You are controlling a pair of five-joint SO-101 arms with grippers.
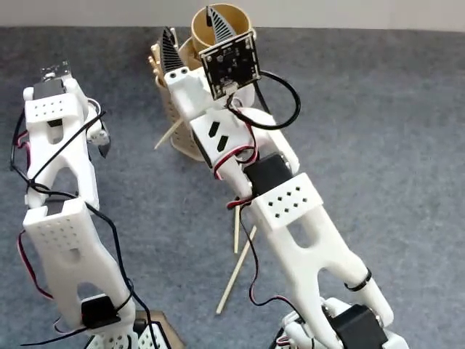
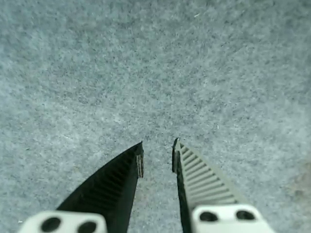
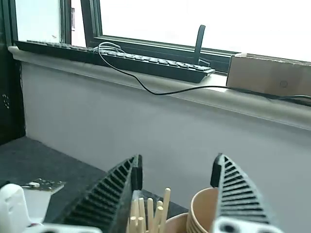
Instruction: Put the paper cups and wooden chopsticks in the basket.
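My right gripper (image 1: 195,40) hangs open above the basket (image 1: 183,142) at the far middle of the table, nothing between its fingers. Tan paper cups (image 1: 222,20) stand in the basket, one nested beside another, and a chopstick (image 1: 168,134) pokes out of its side. From the right wrist, the cup rims (image 3: 201,211) and several chopstick ends (image 3: 148,211) sit just under the open gripper (image 3: 177,167). Two wooden chopsticks (image 1: 236,270) lie on the carpet beside the right arm. My left gripper (image 2: 158,151) points down at bare carpet, slightly open and holding nothing.
Grey carpet (image 1: 392,131) covers the table, with free room at the right. The left arm (image 1: 62,189) is folded at the left side. A small brown corner (image 1: 161,323) shows at the front edge. A wall and window ledge (image 3: 146,82) stand behind the basket.
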